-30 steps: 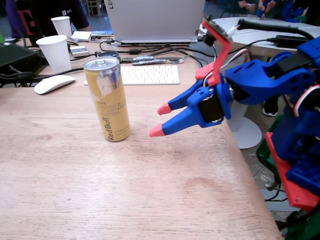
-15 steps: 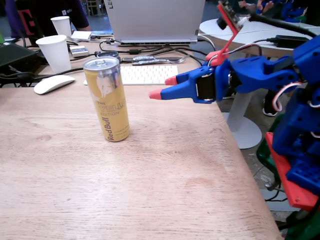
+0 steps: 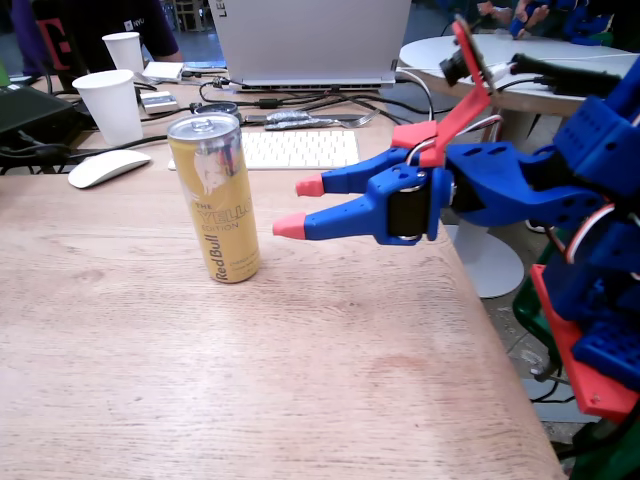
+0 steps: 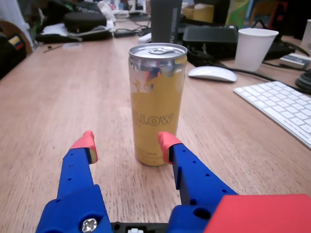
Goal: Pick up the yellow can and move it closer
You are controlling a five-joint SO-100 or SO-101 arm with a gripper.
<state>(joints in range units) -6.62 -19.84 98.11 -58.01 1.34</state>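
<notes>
The yellow can (image 3: 217, 198) stands upright on the wooden table (image 3: 250, 380), tall and slim with a silver top and dark grey lettering. My blue gripper (image 3: 300, 206) with red fingertips hovers just right of it in the fixed view, open, a small gap from the can. In the wrist view the yellow can (image 4: 155, 97) rises just beyond the gripper (image 4: 126, 141), a little right of the centre line. The right fingertip (image 4: 166, 141) overlaps the can's lower edge; the left one is clear of it. Nothing is held.
Behind the can lie a white keyboard (image 3: 298, 148), a white mouse (image 3: 108, 167), two white paper cups (image 3: 112, 106) and a laptop (image 3: 312, 40) with cables. The table's right edge (image 3: 500, 340) runs below the arm. Bare wood stretches in front of the can.
</notes>
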